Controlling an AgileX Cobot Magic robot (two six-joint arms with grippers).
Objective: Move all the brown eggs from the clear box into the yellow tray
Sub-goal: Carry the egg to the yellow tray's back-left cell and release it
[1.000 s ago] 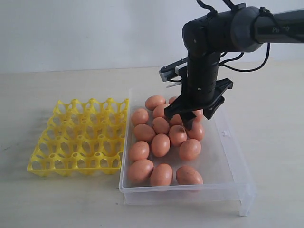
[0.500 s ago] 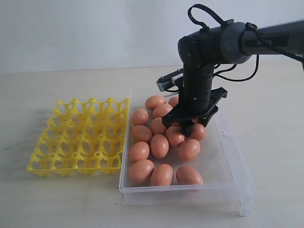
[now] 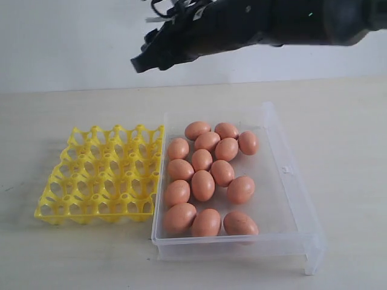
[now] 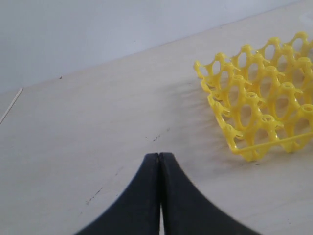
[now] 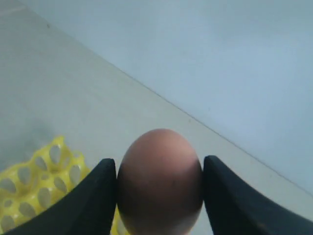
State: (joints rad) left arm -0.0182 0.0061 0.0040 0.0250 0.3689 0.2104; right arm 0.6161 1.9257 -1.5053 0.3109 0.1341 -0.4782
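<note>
Yellow tray [image 3: 91,212] cups all open; brown eggs [image 3: 203,185] crowd clear box [image 3: 275,199] tray-side half.

Plain pale grey-white wall [image 3: 60,42] behind, wide light beige tabletop [image 3: 78,254] with faint dark scuffs, soft even lighting, dim blurred shadows on the surface, straight seam where wall meets table

The right gripper [image 5: 160,193] clamps a brown egg [image 5: 160,176], both black jaws touching its sides. Beyond one jaw, the yellow tray [image 5: 34,188] rests on the pale worktop [image 5: 73,98].
</note>
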